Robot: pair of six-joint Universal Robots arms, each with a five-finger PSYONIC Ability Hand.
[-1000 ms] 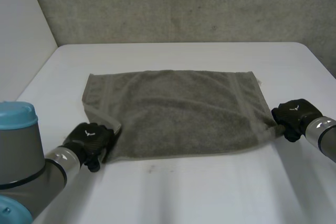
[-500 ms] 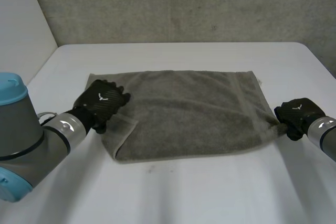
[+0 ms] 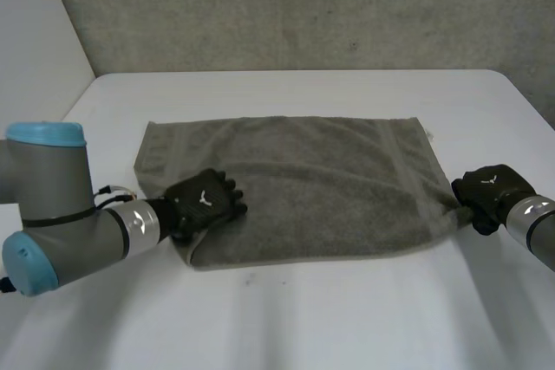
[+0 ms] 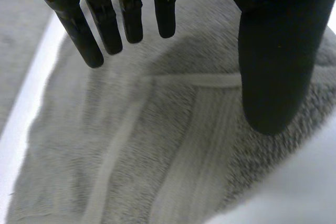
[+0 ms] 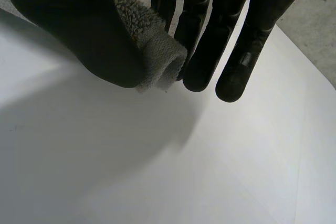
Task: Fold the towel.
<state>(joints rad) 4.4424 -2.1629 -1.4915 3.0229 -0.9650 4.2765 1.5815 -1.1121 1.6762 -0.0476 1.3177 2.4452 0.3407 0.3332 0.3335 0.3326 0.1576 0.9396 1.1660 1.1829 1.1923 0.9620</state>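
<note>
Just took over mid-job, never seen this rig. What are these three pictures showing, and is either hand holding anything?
Two robot arms work at a white table, each ending in a black hand. The head view looks down from behind them; each wrist view looks along its own hand's palm. A grey towel lies spread on the table. The left hand is over its turned-in near left corner, fingers straight, holding nothing. The right hand pinches the near right corner between thumb and fingers.

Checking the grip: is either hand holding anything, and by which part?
The right hand pinches the grey terry towel by its near right corner; the open left hand holds nothing.
</note>
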